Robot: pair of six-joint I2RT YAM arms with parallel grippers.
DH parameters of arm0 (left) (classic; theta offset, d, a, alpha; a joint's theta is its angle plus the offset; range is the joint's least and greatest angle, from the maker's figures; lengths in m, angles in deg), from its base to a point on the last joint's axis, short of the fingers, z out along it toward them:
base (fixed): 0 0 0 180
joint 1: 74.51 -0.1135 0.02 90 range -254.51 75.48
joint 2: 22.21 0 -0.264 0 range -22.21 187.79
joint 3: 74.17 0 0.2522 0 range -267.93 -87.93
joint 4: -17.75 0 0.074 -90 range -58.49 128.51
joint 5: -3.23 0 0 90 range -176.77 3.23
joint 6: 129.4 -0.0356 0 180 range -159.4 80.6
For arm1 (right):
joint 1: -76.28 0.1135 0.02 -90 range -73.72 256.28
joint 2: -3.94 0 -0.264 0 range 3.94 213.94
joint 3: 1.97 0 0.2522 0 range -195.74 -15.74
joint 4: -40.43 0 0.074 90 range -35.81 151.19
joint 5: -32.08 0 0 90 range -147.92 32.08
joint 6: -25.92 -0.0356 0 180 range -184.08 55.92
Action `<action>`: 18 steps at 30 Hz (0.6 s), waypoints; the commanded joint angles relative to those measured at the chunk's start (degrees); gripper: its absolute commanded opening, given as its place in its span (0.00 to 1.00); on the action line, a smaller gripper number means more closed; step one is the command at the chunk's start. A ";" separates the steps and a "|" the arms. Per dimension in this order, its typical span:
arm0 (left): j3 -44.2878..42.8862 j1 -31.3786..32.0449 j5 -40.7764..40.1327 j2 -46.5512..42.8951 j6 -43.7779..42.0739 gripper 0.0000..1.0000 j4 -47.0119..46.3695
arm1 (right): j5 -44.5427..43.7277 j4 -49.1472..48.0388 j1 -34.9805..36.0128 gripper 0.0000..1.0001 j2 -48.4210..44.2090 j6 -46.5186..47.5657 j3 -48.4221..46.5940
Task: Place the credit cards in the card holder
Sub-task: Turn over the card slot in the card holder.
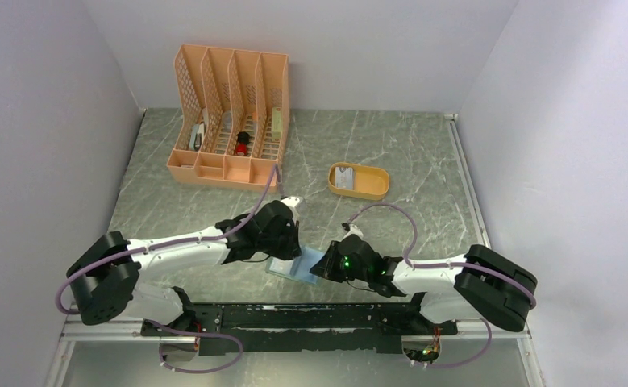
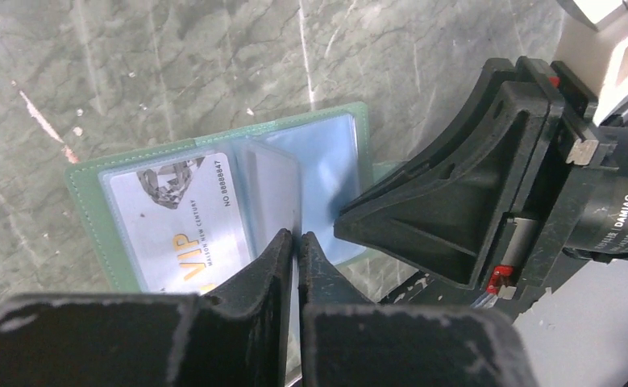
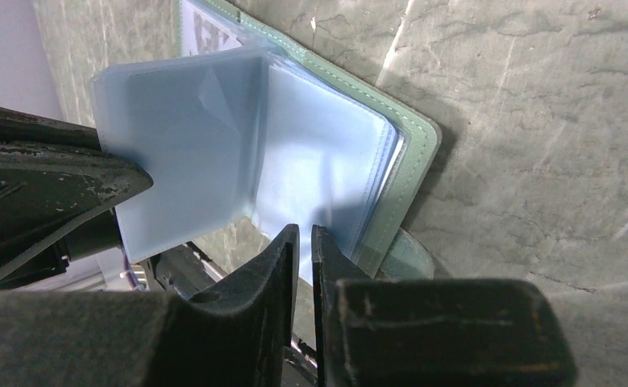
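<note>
Card holder: the green card holder (image 1: 294,267) lies open and flat on the marble table (image 1: 423,161), near the front edge, between the two arms.
Left gripper: the left gripper (image 2: 297,240) stands over the near edge of the holder. Its jaws are almost together, with only a thin slit between them. They pinch one lifted sleeve (image 3: 181,145), which stands up from the other pages.
Right gripper: the right gripper (image 3: 305,235) comes from the other side. Its jaws are also nearly together, and the bluish edge of the sleeve stack (image 3: 326,153) shows in the slit, so it seems to grip these pages.
Card in holder: one credit card (image 2: 177,218) sits in the left sleeve, pale grey with the letters VIP in gold.
Other card: a pale card (image 1: 343,179) lies in the yellow tray (image 1: 379,187), well apart from the holder, further back on the table.
Organizer: the peach organizer (image 1: 214,89) stands at the back left, with small things in its compartments which I cannot name.
</note>
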 commanded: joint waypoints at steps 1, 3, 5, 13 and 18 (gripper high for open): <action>0.12 0.47 4.41 1.77 -0.83 0.07 -4.37 | -3.26 11.19 -0.65 0.17 1.06 2.06 3.19; -0.01 0.66 4.60 2.81 -0.88 0.05 -4.59 | -3.17 11.04 -0.66 0.17 0.81 2.06 3.26; -0.33 0.99 4.65 4.04 -0.99 0.05 -4.61 | -2.76 10.94 -0.61 0.17 0.79 2.27 3.14; -1.63 2.04 2.63 6.49 -0.78 0.05 -3.82 | -0.97 10.32 -0.63 0.28 -1.77 2.50 2.80; -2.05 2.18 1.24 7.07 -0.31 0.05 -3.05 | -1.49 11.03 -0.58 0.39 -7.71 2.26 3.38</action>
